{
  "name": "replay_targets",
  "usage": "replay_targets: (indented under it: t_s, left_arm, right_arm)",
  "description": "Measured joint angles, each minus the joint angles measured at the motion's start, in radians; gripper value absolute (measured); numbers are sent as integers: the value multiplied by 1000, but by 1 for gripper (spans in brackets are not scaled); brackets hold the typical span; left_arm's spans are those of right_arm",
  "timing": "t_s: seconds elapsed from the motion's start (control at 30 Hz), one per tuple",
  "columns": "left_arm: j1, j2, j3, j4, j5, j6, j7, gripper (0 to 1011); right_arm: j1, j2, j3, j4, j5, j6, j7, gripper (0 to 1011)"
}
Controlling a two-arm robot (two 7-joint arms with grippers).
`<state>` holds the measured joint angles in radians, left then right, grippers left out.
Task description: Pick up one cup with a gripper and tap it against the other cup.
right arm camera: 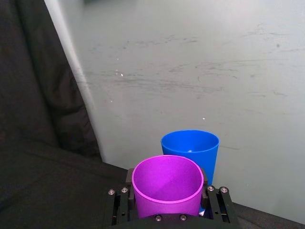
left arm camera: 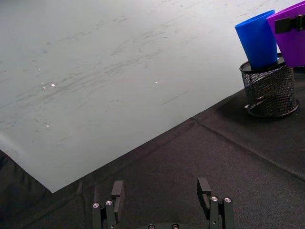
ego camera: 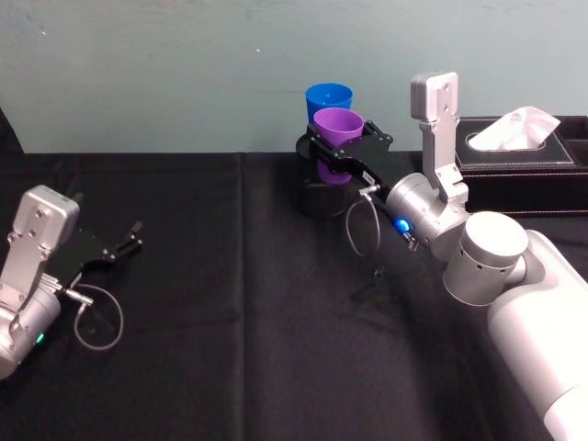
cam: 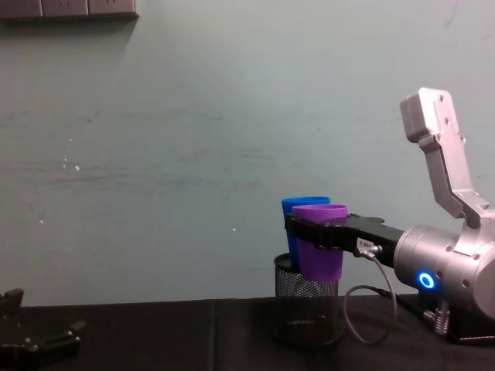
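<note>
we see the purple cup [ego camera: 338, 124] held off the table, upright, with the right gripper [ego camera: 338, 140] clenched on it just below the rim, one flat finger on each side. in the chest view its lower part hangs above the front of a black mesh pen holder [cam: 305, 313]. the blue cup [ego camera: 328, 96] stands upright on that holder, just behind the purple one and a little higher. we cannot tell whether the two cups touch. the holder sits at the far side of the black table [ego camera: 230, 322], near the wall. a tissue box [ego camera: 519, 152] lies to the right. the left gripper [ego camera: 124, 243] rests low at the left, well apart, its fingers spread and empty.
</note>
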<state>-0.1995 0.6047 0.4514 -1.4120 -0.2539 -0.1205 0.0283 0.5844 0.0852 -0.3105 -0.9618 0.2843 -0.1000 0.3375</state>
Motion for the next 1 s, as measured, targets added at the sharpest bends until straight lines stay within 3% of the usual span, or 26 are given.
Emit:
replay_targets:
  t_s: [1.0]
  left_arm:
    - [0,0,0,0,0,0,0,1000]
  right_arm:
    - [0,0,0,0,0,0,0,734]
